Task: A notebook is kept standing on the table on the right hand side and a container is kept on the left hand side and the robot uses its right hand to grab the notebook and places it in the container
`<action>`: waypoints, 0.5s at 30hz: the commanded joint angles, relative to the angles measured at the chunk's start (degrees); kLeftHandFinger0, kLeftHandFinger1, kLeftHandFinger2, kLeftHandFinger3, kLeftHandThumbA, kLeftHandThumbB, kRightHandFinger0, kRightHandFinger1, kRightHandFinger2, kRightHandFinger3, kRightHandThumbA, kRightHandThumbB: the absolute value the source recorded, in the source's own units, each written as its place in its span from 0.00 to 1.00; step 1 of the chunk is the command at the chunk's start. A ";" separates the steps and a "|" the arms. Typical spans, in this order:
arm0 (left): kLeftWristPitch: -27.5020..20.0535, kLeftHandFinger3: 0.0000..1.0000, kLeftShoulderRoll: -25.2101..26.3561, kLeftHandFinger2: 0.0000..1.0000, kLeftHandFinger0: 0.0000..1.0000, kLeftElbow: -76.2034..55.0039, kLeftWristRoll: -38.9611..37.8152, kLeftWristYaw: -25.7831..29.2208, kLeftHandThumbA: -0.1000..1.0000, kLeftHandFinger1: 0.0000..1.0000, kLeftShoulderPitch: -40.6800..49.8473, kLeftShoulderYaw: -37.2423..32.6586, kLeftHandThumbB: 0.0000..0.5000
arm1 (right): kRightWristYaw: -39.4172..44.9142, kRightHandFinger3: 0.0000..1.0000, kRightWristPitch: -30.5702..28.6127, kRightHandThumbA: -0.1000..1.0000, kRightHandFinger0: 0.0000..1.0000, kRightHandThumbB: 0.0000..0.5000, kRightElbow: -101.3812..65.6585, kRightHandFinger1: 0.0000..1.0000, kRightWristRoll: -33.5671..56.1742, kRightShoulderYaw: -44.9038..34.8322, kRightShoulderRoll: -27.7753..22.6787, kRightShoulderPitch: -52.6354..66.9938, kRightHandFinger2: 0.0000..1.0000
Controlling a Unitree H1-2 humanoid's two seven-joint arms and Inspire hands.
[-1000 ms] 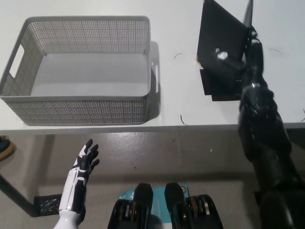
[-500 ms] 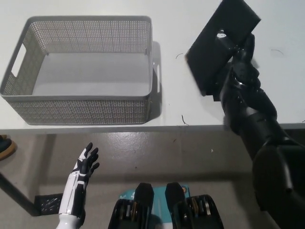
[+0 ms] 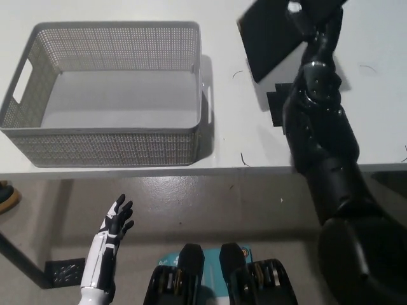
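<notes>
**A:** Nearest to you, the white left hand is hanging low beside the table edge, fingers spread and holding nothing. You are not needing it, so leave it there.

**B:** And the working side?

**A:** The black right arm is reaching up across the table from the lower right, and the right hand is closing around the notebook near the top of the head view. The book is hanging tilted, clear of the tabletop, with its upper part running out of the picture. How the fingers are wrapping it is hard to make out, black on black.

**B:** Where should I be taking it?

**A:** Leftward, to the grey mesh container, which is sitting empty on the left, well apart from the book. As I judge it, you are carrying now, not grasping. Be keeping the book high enough that its lower corner is passing over the container's near right wall and handle rather than knocking into them. Be moving smoothly, since a tilted cover may be slipping in the hand, and be lowering only once the book is hanging over the open middle.
</notes>
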 commanded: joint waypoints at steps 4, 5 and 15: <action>-3.14 1.00 0.19 1.00 1.00 -0.78 0.15 0.24 1.00 1.00 0.40 -0.79 1.00 | 1.00 0.74 5.62 0.00 0.00 0.22 -29.49 0.02 -2.83 8.04 7.86 -8.43 0.50; -3.04 1.00 0.20 1.00 1.00 -0.82 0.23 0.23 1.00 1.00 0.42 -0.82 1.00 | 0.79 0.74 6.02 0.00 0.00 0.24 -30.07 0.03 -3.12 8.37 8.39 -8.68 0.51; -4.75 1.00 -0.17 1.00 1.00 0.98 1.36 0.78 1.00 1.00 0.96 -1.73 1.00 | -2.02 0.74 7.03 0.00 0.00 0.23 -25.48 0.05 -9.24 15.82 14.91 -7.70 0.54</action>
